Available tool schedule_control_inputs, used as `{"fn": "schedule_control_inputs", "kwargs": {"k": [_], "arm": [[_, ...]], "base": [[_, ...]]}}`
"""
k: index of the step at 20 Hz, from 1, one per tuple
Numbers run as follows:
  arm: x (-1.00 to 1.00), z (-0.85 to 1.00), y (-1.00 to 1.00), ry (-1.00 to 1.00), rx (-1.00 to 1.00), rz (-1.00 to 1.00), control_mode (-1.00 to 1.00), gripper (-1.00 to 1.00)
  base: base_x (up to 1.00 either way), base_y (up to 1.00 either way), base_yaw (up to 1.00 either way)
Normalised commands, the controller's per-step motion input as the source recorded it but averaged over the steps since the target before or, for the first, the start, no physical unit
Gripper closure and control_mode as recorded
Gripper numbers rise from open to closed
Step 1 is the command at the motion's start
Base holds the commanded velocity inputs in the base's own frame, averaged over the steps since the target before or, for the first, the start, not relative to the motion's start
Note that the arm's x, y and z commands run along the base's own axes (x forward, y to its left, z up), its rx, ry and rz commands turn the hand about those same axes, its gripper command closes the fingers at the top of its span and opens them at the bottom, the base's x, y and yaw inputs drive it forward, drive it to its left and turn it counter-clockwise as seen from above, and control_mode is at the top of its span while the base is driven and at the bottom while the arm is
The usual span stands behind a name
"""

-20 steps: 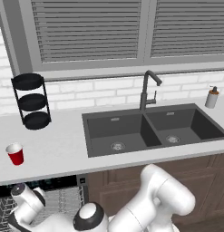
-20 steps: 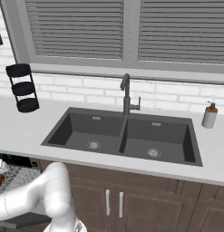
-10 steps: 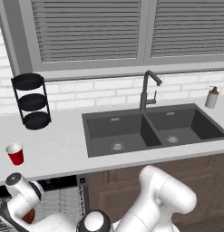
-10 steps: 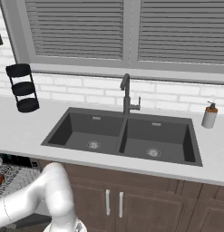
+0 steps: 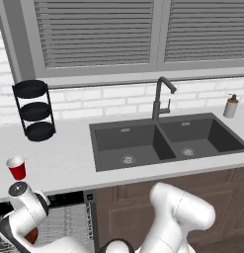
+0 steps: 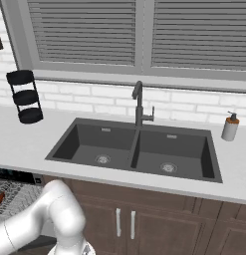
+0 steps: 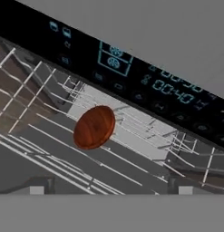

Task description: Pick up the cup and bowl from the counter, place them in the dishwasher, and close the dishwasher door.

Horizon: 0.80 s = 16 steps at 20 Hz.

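The reddish-brown bowl (image 7: pixel 94 127) stands tilted on edge in the grey wire rack (image 7: pixel 145 136) of the open dishwasher, below the black control strip (image 7: pixel 131 68) with teal marks. My gripper (image 7: pixel 111 189) hangs open above the rack, its fingertips (image 7: pixel 37 190) wide apart and clear of the bowl. From the left base view, the bowl (image 5: pixel 30 236) lies just under my wrist (image 5: pixel 25 205). The red cup (image 5: pixel 16 168) stands upright on the counter (image 5: pixel 64 158), left of the sink and above the dishwasher. The dishwasher door is folded down open, partly in view.
The dark double sink (image 5: pixel 163 141) with its tap (image 5: pixel 160 99) fills the middle of the counter. A black three-tier stand (image 5: pixel 33 109) stands at the back left, a soap bottle (image 5: pixel 231 106) at the back right. Brown cabinet doors (image 6: pixel 144 224) run under the sink.
My hand has risen a little above the rack. The bowl stays where it is in the rack, and the cup has not moved.
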Motion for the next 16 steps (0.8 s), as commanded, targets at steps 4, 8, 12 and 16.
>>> {"fn": "schedule_control_inputs", "kwargs": {"k": [4,8,12,16], "arm": [[-0.01,0.99,0.00,-0.09,0.04,0.00,-1.00,-1.00],[0.10,1.00,0.00,-0.03,0.03,-0.02,-1.00,-1.00],[0.16,1.00,0.00,0.00,0.11,-0.04,-1.00,-1.00],[0.07,0.91,-0.16,0.00,0.24,-0.01,-1.00,-1.00]], "base": [[0.00,0.00,0.00],[0.00,0.00,0.00],[0.00,0.00,0.00],[0.00,0.00,0.00]]}}
